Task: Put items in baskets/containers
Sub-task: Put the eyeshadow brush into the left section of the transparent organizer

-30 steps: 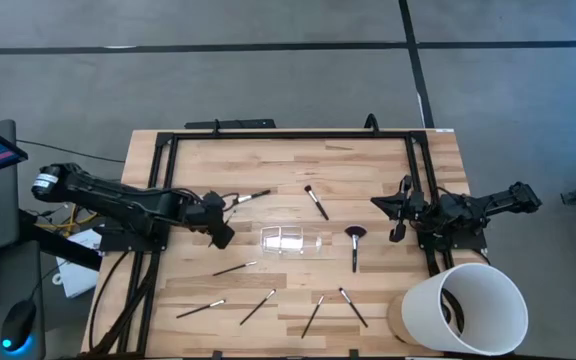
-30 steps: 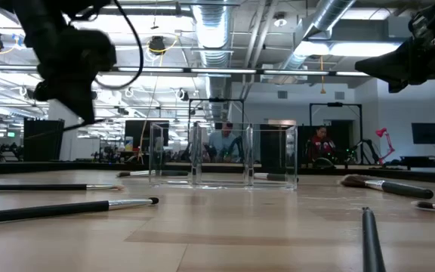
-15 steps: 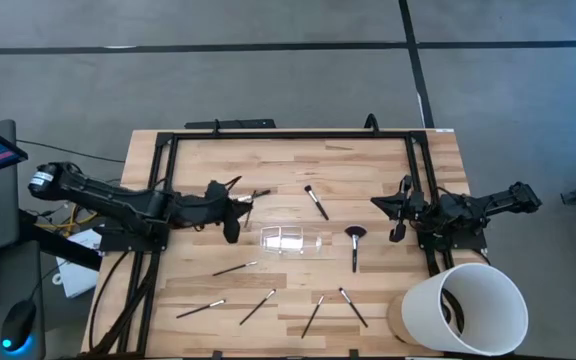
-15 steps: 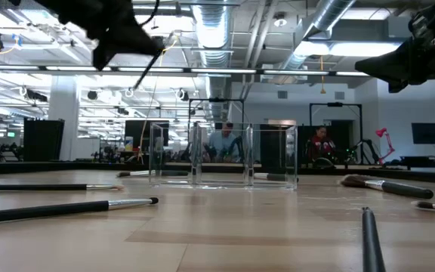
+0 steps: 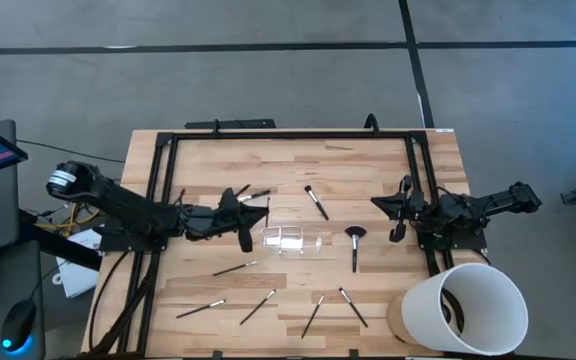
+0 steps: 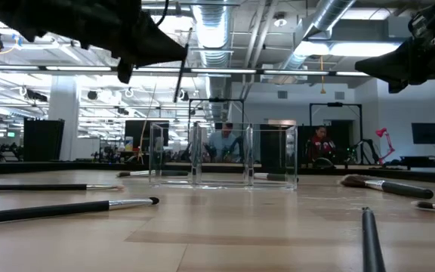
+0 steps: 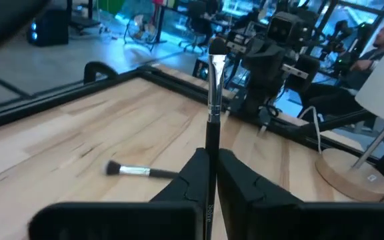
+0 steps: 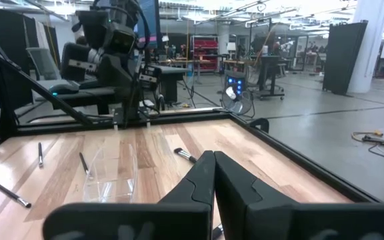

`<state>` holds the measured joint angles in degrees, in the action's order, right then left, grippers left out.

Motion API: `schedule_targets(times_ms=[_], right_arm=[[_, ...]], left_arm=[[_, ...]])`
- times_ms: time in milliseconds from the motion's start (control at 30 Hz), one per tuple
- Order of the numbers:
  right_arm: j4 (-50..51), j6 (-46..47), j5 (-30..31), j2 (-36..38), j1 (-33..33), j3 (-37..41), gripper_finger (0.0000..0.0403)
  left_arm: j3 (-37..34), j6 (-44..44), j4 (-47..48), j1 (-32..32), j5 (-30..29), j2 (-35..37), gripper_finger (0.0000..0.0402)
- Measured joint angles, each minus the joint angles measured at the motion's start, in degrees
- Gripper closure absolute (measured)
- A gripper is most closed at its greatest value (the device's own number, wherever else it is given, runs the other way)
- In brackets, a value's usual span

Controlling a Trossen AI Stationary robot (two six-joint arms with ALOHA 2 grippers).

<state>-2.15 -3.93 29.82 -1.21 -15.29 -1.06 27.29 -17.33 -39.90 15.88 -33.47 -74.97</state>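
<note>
Now carrying | left gripper (image 5: 255, 213) left-centre, clamped on one brush (image 7: 211, 113), beside clear tray (image 5: 291, 240): lower handle-first, keep upright, tray shorter so it will lean | count: 1 held, about 8 brushes on table (image 5: 368, 165), 1 tray, 1 lamp (image 5: 473, 305) | right gripper (image 5: 400, 215) right, closed, empty.

small lettering shows on the held brush's handle.

Clear tray (image 5: 294, 240) upright, mid-table. One brush (image 7: 211, 120) clamped in left gripper (image 5: 251, 213), just left of tray. Fan brush (image 5: 355, 245) right of tray; another brush (image 5: 316, 202) beyond; five brushes (image 5: 234, 268) scattered on near side.
</note>
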Motion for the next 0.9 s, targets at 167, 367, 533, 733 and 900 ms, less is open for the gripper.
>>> schedule_targets(times_ms=[167,367,533,733,900], right_arm=[[0.00,0.36,0.00,0.00,0.00,0.00,0.0403],[0.00,0.90,-0.02,0.00,0.00,0.00,0.0403],[0.00,0.92,-0.02,0.00,0.00,0.00,0.0403],[0.00,0.92,-0.02,0.00,0.00,0.00,0.0403],[0.00,0.92,-0.02,0.00,0.00,0.00,0.0403]], left_arm=[[0.02,0.96,-5.94,0.09,0.02,-4.99,0.0384],[0.02,0.59,-8.10,1.81,0.02,-8.11,0.0384],[0.02,0.45,-8.16,3.19,-0.22,-9.59,0.0384],[0.02,0.11,-8.21,4.00,-3.70,-12.75,0.0383],[0.02,-0.08,-8.17,3.98,-4.40,-13.71,0.0383]])
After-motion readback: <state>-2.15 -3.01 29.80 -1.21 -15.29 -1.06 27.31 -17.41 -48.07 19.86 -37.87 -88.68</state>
